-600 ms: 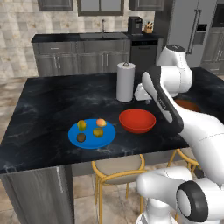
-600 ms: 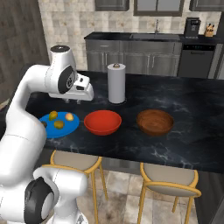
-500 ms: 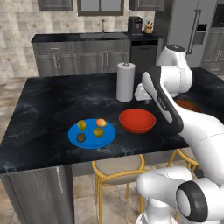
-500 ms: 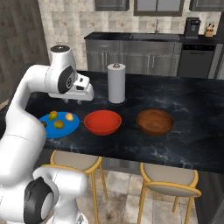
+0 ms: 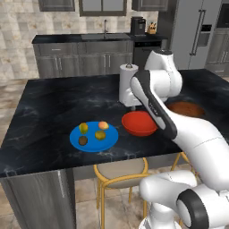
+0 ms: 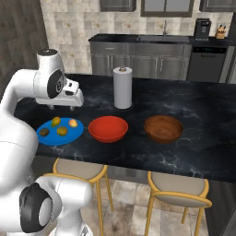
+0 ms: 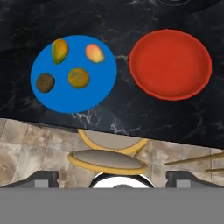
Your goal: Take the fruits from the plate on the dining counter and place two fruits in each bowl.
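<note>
- All 4 fruits lie on the plate, none in a bowl yet: green, peach, olive, brown.
- The plate sits on the counter near its front edge, with the red bowl just beside it and the brown bowl beyond that, apart.
- My pincer hangs high over the counter, just in front of the plate, jaws wide apart and holding nothing.
- In my hand view the fruits lie ahead and to the left of my finger line; the red bowl lies ahead and to the right.
- The green fruit looks a little oblong, its long axis running up the hand view; the other 3 are near round, so grip angle should matter little.
- I judge the coming move to be a shift toward the plate and a straight drop onto 1 fruit.
- The fruits lie apart from each other, which leaves room for my fingers.
- A paper towel roll stands upright behind the red bowl, off my path.
- 2 stools sit below the counter edge, no obstacle.
</note>
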